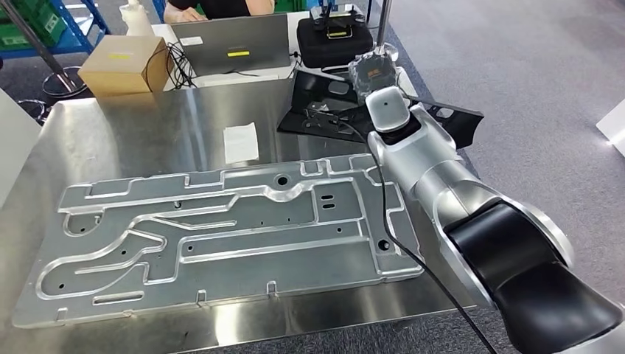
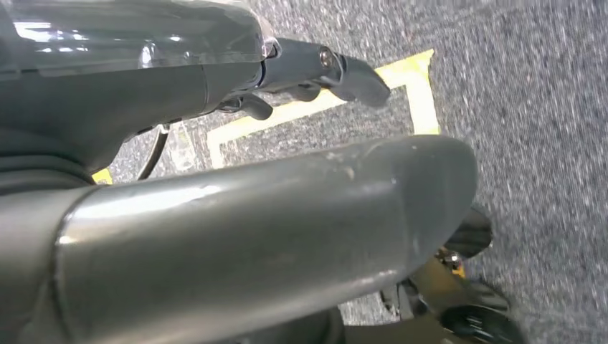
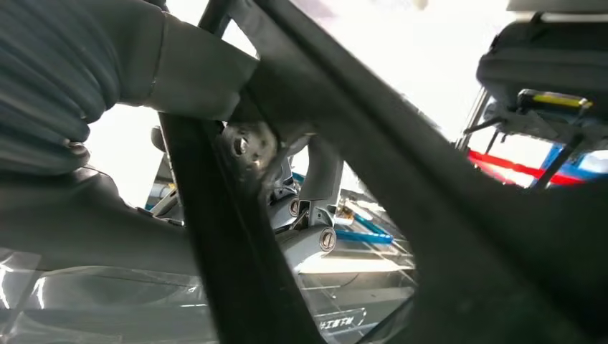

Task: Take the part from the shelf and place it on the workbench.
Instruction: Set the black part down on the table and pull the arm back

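Observation:
The part is a flat black frame [image 1: 322, 110] with cut-outs, held in my right hand above the back right of the steel workbench [image 1: 147, 133], one end jutting past the table's right edge. My right arm reaches out to it, and my right hand [image 1: 374, 72] sits over its far side. In the right wrist view the black frame's bars [image 3: 236, 272] cross right in front of the camera, with the thumb [image 3: 204, 75] pressed on a bar and the darker fingers [image 3: 315, 208] behind it. My left hand [image 2: 315, 68] hangs over grey carpet, fingers apart, holding nothing.
A large machined aluminium plate [image 1: 221, 228] covers the front of the bench, with a white paper slip [image 1: 241, 141] behind it. At the back stand a cardboard box [image 1: 121, 63], a laptop [image 1: 230, 43] and a black case [image 1: 335, 37]. A person sits beyond the laptop.

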